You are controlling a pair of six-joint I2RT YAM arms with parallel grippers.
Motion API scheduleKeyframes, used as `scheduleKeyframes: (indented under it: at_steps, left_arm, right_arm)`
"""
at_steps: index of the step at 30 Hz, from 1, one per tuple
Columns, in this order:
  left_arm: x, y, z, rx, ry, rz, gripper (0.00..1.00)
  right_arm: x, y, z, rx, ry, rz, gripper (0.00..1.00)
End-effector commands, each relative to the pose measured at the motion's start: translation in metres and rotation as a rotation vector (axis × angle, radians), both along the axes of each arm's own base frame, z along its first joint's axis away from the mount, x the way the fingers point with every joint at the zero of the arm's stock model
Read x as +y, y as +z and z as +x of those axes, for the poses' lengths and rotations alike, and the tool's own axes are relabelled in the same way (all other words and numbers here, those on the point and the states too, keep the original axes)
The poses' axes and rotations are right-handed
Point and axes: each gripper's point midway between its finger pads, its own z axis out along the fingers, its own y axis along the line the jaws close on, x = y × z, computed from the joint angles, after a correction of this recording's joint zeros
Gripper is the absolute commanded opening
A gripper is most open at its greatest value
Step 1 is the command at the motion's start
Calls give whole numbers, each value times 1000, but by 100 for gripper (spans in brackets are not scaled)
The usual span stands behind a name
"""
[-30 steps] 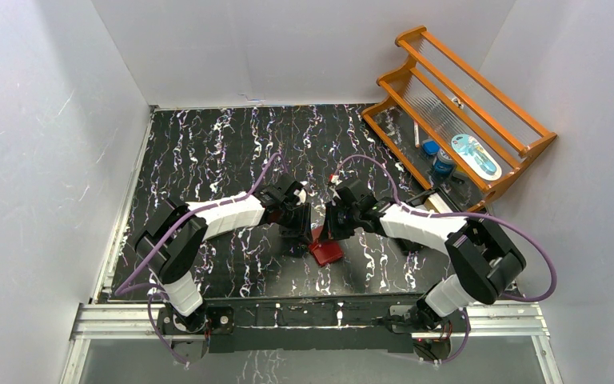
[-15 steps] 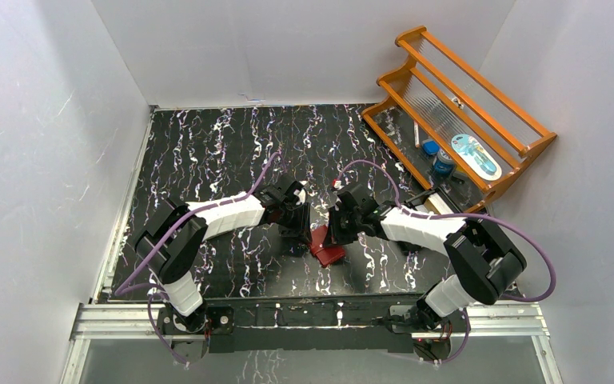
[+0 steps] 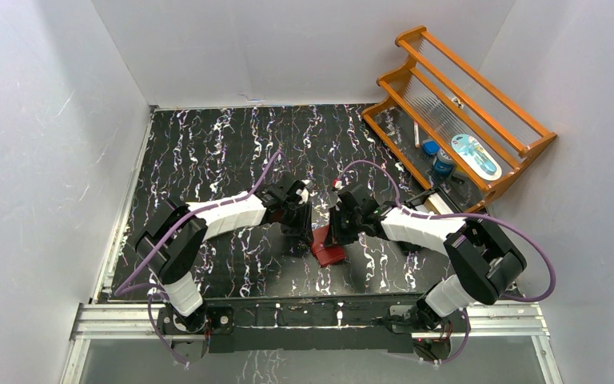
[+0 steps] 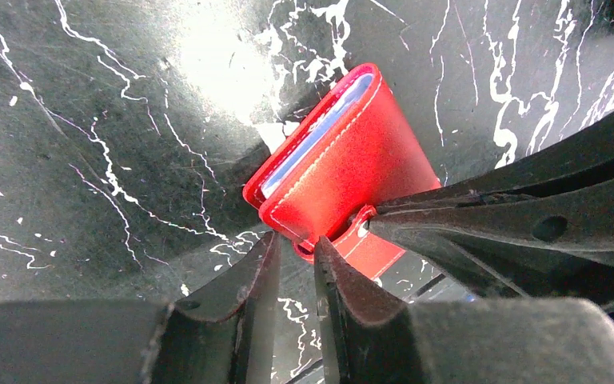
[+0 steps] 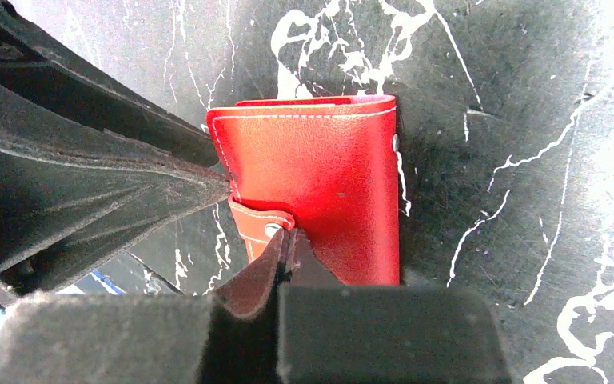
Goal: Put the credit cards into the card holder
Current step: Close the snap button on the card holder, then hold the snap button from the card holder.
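Red holder lies folded on desk, near-centre, btwn both arms; pale-blue cards show edge-on inside. R pincer pressed together, tips on strap. L pincer slightly spread at strap corner.

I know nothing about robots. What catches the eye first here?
The bright red card holder, near the front middle of the black marbled table, stands out most. Both arms meet at it: the right gripper pinches its snap tab, and the left gripper sits at its corner. An orange wooden rack fills the far right corner.
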Motion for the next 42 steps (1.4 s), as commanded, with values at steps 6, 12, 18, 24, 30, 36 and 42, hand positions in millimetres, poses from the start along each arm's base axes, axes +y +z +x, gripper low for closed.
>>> scheduleKeyframes:
  at_steps: [6,12,18,24,30,36,42]
  left_arm:
    - [-18,37,-10,-31,-32,-102,21]
    - [-23,38,-15,-23,-46,-113,22]
    - [-10,38,-12,-66,27,-79,20]
    - [-7,58,-4,-140,92,-127,23]
    - [-19,41,-14,-65,16,-143,20]
    - [-16,12,-21,-12,-14,-93,9]
    - [-6,-7,-21,-1,-2,-25,5]
  right_arm:
    - [10,5,10,-20,-11,22,0]
    - [10,2,10,-11,-21,15,0]
    - [10,3,11,-11,-24,14,0]
    - [10,0,10,-4,-23,9,0]
    - [12,0,12,-3,-24,11,0]
    - [11,4,15,-9,-41,4,1]
    - [15,13,20,-23,-47,18,7]
